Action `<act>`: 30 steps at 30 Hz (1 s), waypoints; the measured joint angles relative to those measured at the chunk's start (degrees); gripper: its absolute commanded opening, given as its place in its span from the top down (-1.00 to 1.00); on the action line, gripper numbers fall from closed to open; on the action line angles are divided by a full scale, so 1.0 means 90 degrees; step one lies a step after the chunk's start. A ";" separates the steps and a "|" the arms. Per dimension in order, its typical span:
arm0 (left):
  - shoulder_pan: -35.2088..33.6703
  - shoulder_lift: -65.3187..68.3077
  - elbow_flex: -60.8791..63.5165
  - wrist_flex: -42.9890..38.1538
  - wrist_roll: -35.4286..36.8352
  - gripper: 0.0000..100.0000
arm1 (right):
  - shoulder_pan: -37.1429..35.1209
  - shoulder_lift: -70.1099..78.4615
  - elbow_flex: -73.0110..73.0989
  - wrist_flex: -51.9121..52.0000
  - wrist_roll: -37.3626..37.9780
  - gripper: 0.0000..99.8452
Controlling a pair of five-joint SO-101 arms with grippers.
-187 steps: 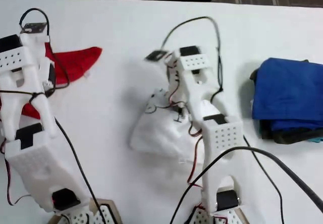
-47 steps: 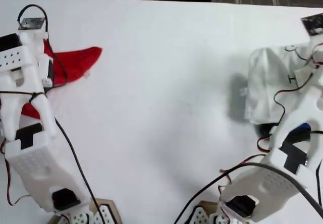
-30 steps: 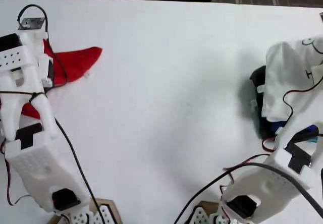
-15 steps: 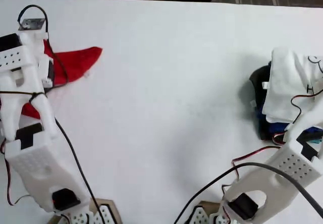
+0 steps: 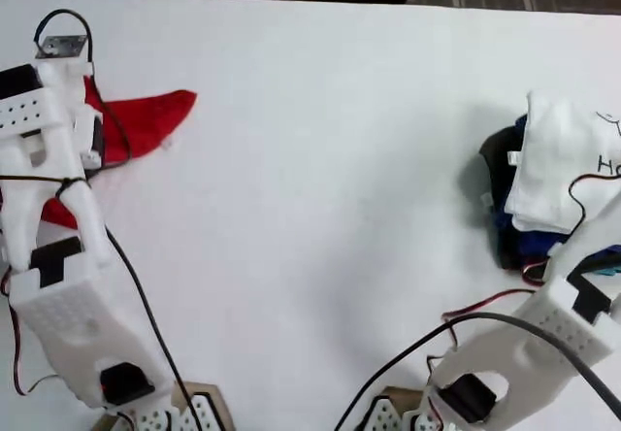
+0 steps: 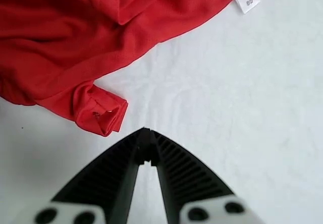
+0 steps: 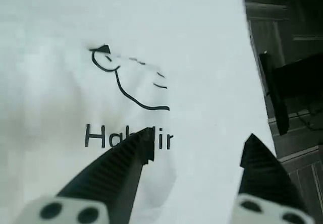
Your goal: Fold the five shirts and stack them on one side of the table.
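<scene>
White shirt (image 5: pixel 558 174): one, atop stack (image 5: pixel 529 245); red shirt (image 5: pixel 146 120): one, well apart.

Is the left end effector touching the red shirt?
Apart. The left wrist view shows bare table between the left end effector and the red shirt.

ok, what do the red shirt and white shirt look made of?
Red shirt: fine matte knit, possibly synthetic; faint woven texture, stitched hem, soft folds.
White shirt: smooth matte jersey, likely cotton; drapes softly, black print on it.
</scene>
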 measured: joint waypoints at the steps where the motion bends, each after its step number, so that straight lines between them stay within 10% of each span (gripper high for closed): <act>1: 0.0000 0.0000 0.0000 0.0000 0.0000 0.94 | -0.0098 -0.0039 -0.0010 0.0078 -0.0068 0.60; 30: 0.0000 0.0000 0.0000 0.0020 0.0000 0.94 | -0.1827 0.1201 0.0742 0.1436 -0.0205 0.58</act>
